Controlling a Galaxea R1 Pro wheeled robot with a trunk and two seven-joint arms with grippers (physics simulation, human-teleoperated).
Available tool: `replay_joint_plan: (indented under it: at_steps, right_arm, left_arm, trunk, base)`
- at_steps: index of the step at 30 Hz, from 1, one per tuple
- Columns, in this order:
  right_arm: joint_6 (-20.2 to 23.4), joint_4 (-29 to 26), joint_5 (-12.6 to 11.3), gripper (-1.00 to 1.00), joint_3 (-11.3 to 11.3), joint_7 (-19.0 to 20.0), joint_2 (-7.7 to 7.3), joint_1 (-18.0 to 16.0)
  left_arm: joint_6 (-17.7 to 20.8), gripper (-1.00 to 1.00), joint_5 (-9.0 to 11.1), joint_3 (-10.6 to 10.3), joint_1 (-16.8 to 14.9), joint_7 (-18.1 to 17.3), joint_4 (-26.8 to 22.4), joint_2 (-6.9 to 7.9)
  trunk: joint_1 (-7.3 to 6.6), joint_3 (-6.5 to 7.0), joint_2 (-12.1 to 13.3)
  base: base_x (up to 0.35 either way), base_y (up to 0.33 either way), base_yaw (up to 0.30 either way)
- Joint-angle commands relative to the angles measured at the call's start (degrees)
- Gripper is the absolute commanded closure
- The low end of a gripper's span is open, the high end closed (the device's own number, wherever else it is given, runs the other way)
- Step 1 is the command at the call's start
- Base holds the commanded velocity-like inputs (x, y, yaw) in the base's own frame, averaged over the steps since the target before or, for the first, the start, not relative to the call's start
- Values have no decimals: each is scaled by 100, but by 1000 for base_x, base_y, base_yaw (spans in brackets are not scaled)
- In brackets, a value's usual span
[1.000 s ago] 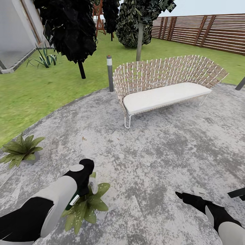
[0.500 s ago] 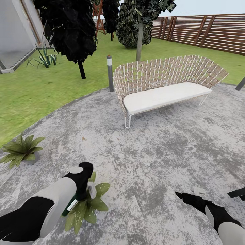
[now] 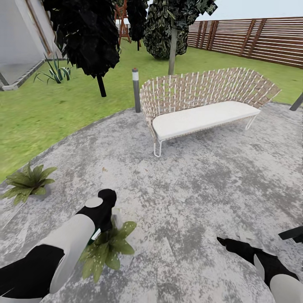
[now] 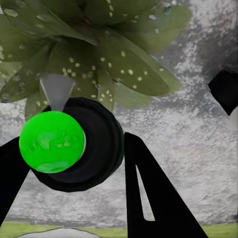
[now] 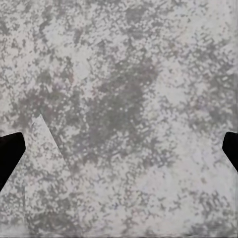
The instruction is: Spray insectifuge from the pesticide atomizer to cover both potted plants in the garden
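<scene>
Now higher, left gripper gripping pesticide atomizer, over potted plant

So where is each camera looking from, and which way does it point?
Head view: from the robot's head, looking forward and down over patio, bench and lawn; both arms show.
Left wrist view: by the left gripper, facing a plant past the atomizer it holds.
Right wrist view: by the right gripper, facing bare patio; its fingertips show.
Shared: head and left wrist views both show that plant.
</scene>
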Motion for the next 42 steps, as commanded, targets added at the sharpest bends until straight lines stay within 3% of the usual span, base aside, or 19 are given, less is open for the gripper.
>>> replay_joint_plan:
  at_steps: [1,13,19,24,32,42]
  right_arm:
    - [39,-11,26,-100,-48,41,4,-3]
    - [39,-11,28,-100,-48,34,4,-1]
    - [39,-11,28,-100,-48,34,4,0]
    - [39,-11,28,-100,-48,34,4,-4]
    - [39,-11,26,-100,-48,34,4,-2]
    - [39,-11,28,-100,-48,34,4,-3]
  left_arm:
    - [50,100,-23,-18,-1,-43,-15,1]
    - [50,100,-30,-28,-1,-44,-29,20]
    - [50,100,-32,-40,0,-43,-29,151]
    - [50,100,-32,-29,0,-45,-34,175]
    - [50,100,-32,-25,0,-46,-38,185]
    - [50,100,-32,-23,-2,-40,-92,203]
  trunk:
    - [-4,-4,-2]
    - [-4,-4,-2]
    - [-4,-4,-2]
    - [-4,-4,-2]
    - [-4,-4,-2]
    - [-4,-4,-2]
  base:
    - [-329,0,0]
    - [-188,1,0]
    - [-297,99,0]
    - [-238,219,0]
    - [-24,268,0]
    - [-27,35,0]
